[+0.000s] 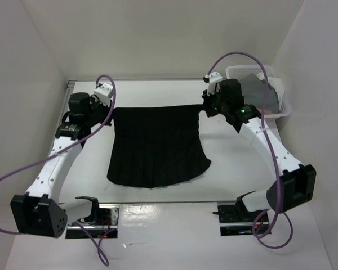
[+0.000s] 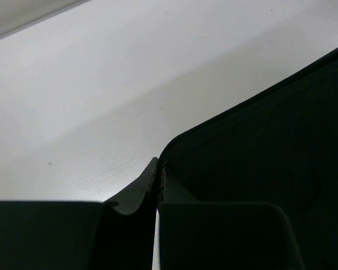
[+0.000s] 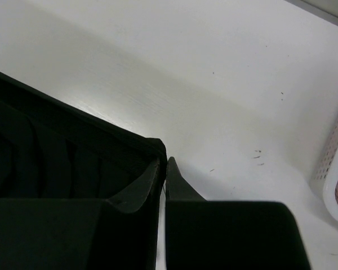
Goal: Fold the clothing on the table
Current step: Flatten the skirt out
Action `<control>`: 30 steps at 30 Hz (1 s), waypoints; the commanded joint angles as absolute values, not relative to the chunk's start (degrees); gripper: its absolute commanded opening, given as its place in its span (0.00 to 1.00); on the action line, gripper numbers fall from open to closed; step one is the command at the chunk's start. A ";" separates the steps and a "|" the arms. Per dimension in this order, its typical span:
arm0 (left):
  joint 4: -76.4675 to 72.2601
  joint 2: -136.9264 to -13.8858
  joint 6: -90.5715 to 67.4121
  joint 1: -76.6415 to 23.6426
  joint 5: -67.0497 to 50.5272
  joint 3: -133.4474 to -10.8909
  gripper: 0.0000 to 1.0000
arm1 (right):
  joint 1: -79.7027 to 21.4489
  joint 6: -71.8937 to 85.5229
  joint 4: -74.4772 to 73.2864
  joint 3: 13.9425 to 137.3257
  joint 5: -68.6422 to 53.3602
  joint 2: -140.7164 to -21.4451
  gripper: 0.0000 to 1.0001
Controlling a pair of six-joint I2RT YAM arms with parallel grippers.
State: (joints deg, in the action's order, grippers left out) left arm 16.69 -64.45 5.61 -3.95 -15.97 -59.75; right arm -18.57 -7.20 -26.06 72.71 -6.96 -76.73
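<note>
Left gripper (image 2: 159, 166) and right gripper (image 3: 164, 163), each pinched tight on a far corner of the clothing (image 1: 158, 146) on the table (image 1: 234, 169)

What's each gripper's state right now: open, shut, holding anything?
Left gripper: closed, pinching the far left corner of the skirt.
Right gripper: closed, pinching the skirt's far right corner.

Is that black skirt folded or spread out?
Spread out: the black pleated skirt is held up by its far corners over the white table, its trapezoid outline visible.
</note>
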 commanded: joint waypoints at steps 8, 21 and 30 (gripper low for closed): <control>7.30 -80.13 7.48 -1.05 2.72 -66.35 0.00 | -17.31 -11.34 -18.90 79.36 15.37 -90.25 0.00; 3.87 -100.09 6.94 -1.05 5.36 -80.57 0.00 | -17.31 -13.71 -12.66 91.57 20.21 -109.76 0.00; 5.71 -111.35 4.75 -1.05 5.89 -91.48 0.00 | -17.31 -13.10 -12.66 101.59 21.79 -119.17 0.00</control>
